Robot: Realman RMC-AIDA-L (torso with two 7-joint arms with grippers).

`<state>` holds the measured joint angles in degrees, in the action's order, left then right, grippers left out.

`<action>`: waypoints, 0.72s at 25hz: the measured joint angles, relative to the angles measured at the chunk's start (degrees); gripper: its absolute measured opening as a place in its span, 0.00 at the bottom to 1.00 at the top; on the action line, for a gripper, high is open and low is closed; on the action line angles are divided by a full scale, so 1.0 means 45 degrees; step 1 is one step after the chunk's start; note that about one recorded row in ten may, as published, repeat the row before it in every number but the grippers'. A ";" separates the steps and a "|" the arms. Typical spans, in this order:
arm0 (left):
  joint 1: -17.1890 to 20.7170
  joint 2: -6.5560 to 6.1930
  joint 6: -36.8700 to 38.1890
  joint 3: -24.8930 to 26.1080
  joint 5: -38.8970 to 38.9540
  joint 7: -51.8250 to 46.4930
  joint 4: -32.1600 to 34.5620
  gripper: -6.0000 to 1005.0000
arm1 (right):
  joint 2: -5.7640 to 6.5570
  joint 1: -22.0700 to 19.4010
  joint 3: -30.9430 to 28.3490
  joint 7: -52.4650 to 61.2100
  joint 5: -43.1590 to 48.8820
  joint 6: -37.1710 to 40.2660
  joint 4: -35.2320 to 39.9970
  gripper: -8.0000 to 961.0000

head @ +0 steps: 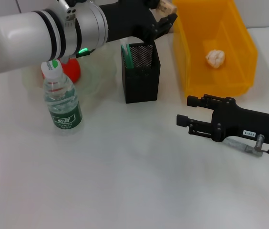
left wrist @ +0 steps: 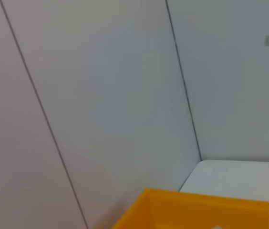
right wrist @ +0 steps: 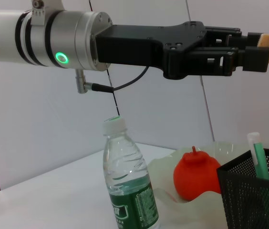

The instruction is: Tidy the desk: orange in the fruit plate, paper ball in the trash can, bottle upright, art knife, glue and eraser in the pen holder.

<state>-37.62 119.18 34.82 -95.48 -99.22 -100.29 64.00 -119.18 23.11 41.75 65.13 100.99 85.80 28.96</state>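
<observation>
Eraser held high above the pen holder, with room to miss

Desk scene seen from the head camera. At the upper centre of the frame, the left gripper reaches in from the upper left, its fingers pinching a small tan eraser. The right wrist camera shows the same grip from the side: the eraser pokes out just past the fingertips at the upper right of that frame.

Below and slightly left of the grip stands the black mesh pen holder, with a white-topped green item already leaning inside it. To the right sits the yellow trash can, the paper ball lying in it. At the left, the bottle stands upright, and behind it the orange rests in the pale fruit plate.

The right gripper hangs idle above the table at the right, fingers spread and empty.

The likely risk: the eraser appears to sit nearer the holder's far rim and the trash can than its centre. Released from this height, it could strike the mesh edge and bounce onto the table or into the can. A narrow opening, partly filled, adds to that.
</observation>
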 joint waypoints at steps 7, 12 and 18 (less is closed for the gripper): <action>-0.0048 -0.0001 -0.0806 -0.0497 0.0021 -0.0789 -0.0440 0.44 | 0.0000 -0.0010 0.0000 -0.0160 0.0000 -0.0007 -0.0085 0.72; -0.0050 -0.0001 -0.1670 -0.1314 0.0039 -0.1383 -0.0421 0.44 | 0.0000 0.0000 0.0000 -0.0161 0.0000 -0.0006 -0.0088 0.72; -0.0029 0.0000 -0.3634 -0.2223 0.0062 -0.2755 -0.0775 0.44 | 0.0000 -0.0001 -0.0001 -0.0167 0.0000 -0.0016 -0.0088 0.72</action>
<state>-37.75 119.18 18.47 -105.49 -98.94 -112.69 60.51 -119.18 23.10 41.75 64.38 100.99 85.73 28.56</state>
